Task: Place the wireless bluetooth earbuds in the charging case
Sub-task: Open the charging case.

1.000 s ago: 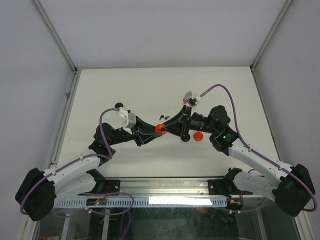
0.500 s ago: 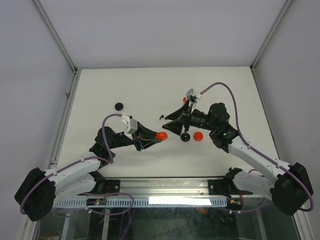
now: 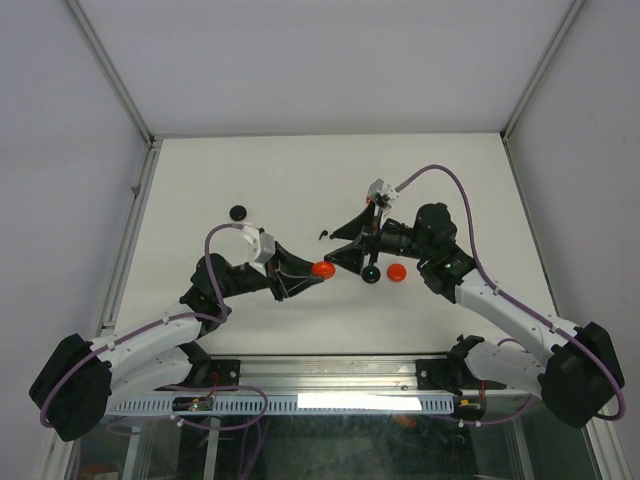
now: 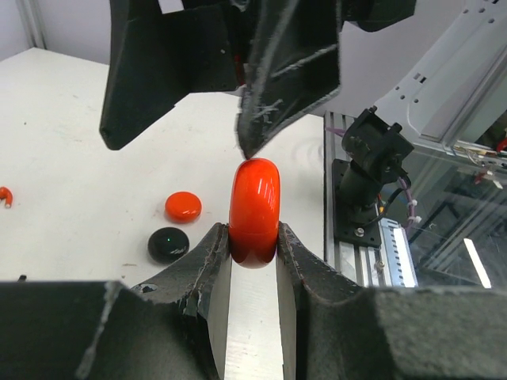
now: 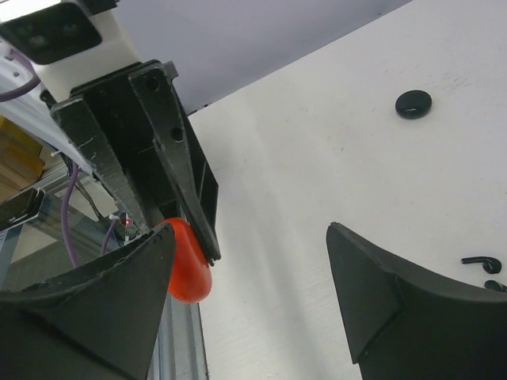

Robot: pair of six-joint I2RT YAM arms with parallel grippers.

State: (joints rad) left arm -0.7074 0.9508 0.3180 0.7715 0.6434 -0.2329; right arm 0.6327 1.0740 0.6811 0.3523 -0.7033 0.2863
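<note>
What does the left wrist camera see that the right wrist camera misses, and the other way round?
Only the left wrist view shows a loose red disc and a near black disc side by side on the table, plus a tiny red earbud at its left edge. Only the right wrist view shows a far black disc lying alone and black earbuds at its right edge. Both show the left claw pinching the clamped red disc, with the right claw open close to it.
</note>
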